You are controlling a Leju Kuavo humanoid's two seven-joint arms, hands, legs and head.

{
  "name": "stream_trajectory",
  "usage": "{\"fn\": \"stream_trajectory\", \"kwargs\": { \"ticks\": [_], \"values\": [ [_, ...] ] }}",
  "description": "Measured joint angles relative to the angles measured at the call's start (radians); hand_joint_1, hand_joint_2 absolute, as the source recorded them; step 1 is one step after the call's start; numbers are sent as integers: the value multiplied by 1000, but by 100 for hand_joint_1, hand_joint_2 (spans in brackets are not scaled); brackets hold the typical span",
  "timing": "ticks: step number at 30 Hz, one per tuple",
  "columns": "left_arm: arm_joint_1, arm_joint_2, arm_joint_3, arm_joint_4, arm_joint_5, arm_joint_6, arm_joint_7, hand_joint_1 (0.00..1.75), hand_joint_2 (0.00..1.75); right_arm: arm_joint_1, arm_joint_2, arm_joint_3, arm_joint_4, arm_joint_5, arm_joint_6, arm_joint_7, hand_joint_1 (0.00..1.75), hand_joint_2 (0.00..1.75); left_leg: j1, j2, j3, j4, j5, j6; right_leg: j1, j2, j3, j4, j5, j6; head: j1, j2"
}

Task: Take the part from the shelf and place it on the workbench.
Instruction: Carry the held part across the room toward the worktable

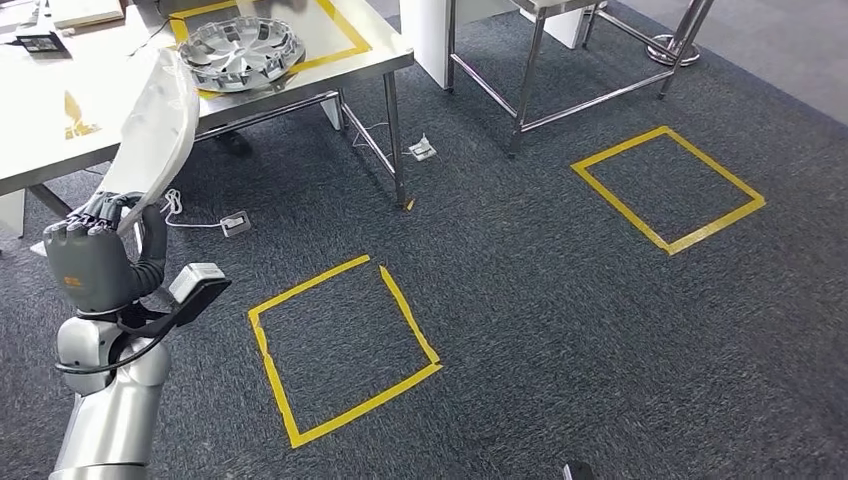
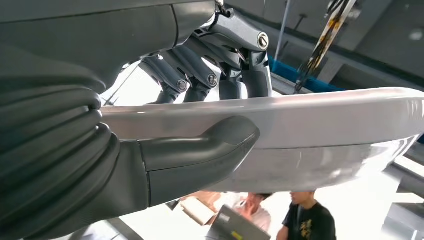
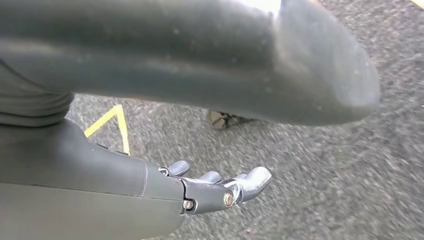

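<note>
White plastic part (image 1: pixel 150 125) is clamped between thumb and fingers of the left hand (image 1: pixel 95 262), raised near the workbench (image 1: pixel 40 120), so carry it level over the tabletop; the right hand (image 3: pixel 220 190) hangs empty, fingers apart.

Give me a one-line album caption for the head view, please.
The robot's left hand carries a white curved part toward the workbench, where a silver wheel cover lies.

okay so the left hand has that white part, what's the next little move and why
Probably carry it forward over the workbench. The left hand grips the white part upright near the bench's edge, not yet resting on it, and a silver wheel cover already lies in the yellow taped square further along.
</note>
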Motion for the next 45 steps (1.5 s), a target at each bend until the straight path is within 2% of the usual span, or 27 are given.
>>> {"fn": "stream_trajectory", "kwargs": {
  "ticks": [1,3,4,5,6,8,9,11,14,16,19,20,21,24,26,28,30,32,34,35,36,37,39,41,42,44,45],
  "values": [
    [-1,1,2,-2,1,0,0,175,175,0,0,0,0,1,1,-1,0,0,1,1,-23,46,-20,-4,-1,0,6,-2,-4,-6,-1,0],
    [1,4,5,-3,4,0,0,175,175,0,0,0,0,1,3,-1,0,0,1,2,-101,181,-67,-8,0,0,18,-2,-15,-13,-2,0],
    [4,6,5,-2,8,0,0,175,175,1,0,0,0,1,5,-1,0,0,1,2,-138,233,-74,-8,0,1,24,-2,-22,-13,-2,0],
    [8,7,5,-1,12,0,-1,175,175,1,0,0,0,1,6,0,0,0,1,2,-160,253,-62,-7,1,1,32,-1,-29,-13,-2,0],
    [9,9,5,-1,16,0,-2,175,175,2,0,0,0,1,6,0,0,0,1,2,-162,234,-28,-5,1,1,42,-1,-36,-12,-2,0],
    [10,12,5,-1,22,0,-4,175,175,2,0,0,0,1,7,2,0,0,1,3,-121,109,62,3,1,2,63,-2,-52,-8,-2,0],
    [9,13,5,-1,24,0,-5,175,175,1,0,0,0,0,7,3,0,0,-2,4,-94,45,89,8,2,2,71,-1,-61,-3,-2,0],
    [9,15,5,-1,27,0,-7,175,175,0,0,0,0,0,7,5,0,0,-6,4,-63,-22,98,18,4,3,80,-3,-71,8,-2,0],
    [8,15,6,-2,32,0,-11,175,175,-1,0,0,0,-3,6,7,0,0,-4,-1,-44,-35,82,35,5,2,87,11,-72,23,1,0],
    [4,16,6,-2,35,0,-14,175,175,-2,0,0,0,-4,5,7,0,0,0,-2,-25,-40,74,46,3,2,47,81,-87,32,3,0],
    [1,16,6,0,36,0,-17,175,175,-2,0,0,0,-5,5,8,0,0,-1,-3,-6,-41,54,53,0,2,-82,253,-137,44,4,0],
    [1,16,6,2,37,0,-18,175,175,0,0,0,0,-5,5,8,0,0,-1,-3,2,-40,46,53,-1,2,-112,274,-138,45,4,0],
    [2,16,6,3,38,0,-19,175,175,1,0,0,0,-5,4,8,0,0,0,-4,13,-40,37,51,-1,2,-123,259,-121,44,4,0],
    [1,15,7,7,40,0,-27,175,175,2,-1,0,0,2,2,7,0,0,-1,-5,50,-39,5,41,1,0,-80,76,9,37,4,0],
    [-3,14,8,11,41,0,-32,175,175,2,-2,0,0,6,0,4,0,0,-3,-7,64,-40,-12,29,5,0,-56,7,49,26,4,0],
    [-5,13,9,13,41,0,-36,175,175,1,-1,0,0,9,-2,2,0,0,-4,-10,72,-32,-12,15,6,-1,-44,2,42,10,4,0],
    [-7,12,11,14,40,0,-38,175,175,1,-1,0,0,11,-3,1,0,0,-4,-7,50,20,2,5,3,-5,-26,-4,34,-5,2,0],
    [-9,11,12,16,39,0,-38,175,175,0,-1,0,0,12,-5,-2,0,0,-2,-3,-19,130,-10,-2,2,-9,-5,-7,19,-14,0,0],
    [-8,11,13,20,39,0,-37,175,175,1,-1,0,0,13,-6,-5,0,0,-2,-1,-99,229,-65,-8,4,-14,16,-8,-1,-17,0,0],
    [-7,11,14,22,39,0,-37,175,175,1,-1,0,0,13,-6,-6,0,0,-2,-1,-126,247,-88,-8,5,-19,28,-8,-12,-18,0,0],
    [-6,11,14,24,39,0,-38,175,175,2,0,0,0,13,-6,-7,0,0,-2,0,-138,236,-89,-6,6,-24,42,-7,-23,-18,0,0],
    [-6,11,14,26,39,0,-38,175,175,2,0,0,0,13,-6,-8,0,0,-2,5,-136,196,-64,-1,7,-30,57,-7,-34,-17,0,0],
    [-7,11,15,27,41,0,-39,175,175,2,0,0,0,12,-5,-10,0,0,-8,39,-107,68,39,14,10,-44,88,-6,-58,-14,0,0],
    [-10,11,15,30,42,0,-40,175,175,3,0,0,0,12,-5,-10,0,0,-16,74,-85,-15,97,28,14,-61,109,-7,-82,-4,0,0],
    [-12,11,16,32,42,0,-41,175,175,3,0,0,0,12,-5,-10,0,0,-18,77,-82,-27,100,34,16,-68,117,-4,-88,3,1,0],
    [-20,10,16,34,42,0,-45,175,175,1,0,0,0,13,-4,-7,0,0,-14,52,-65,-31,95,44,15,-77,128,9,-93,16,1,0],
    [-25,10,16,35,42,0,-47,175,175,0,0,0,0,14,-3,-5,0,0,-10,40,-56,-34,94,50,14,-68,121,35,-91,22,2,0]
  ]
}}
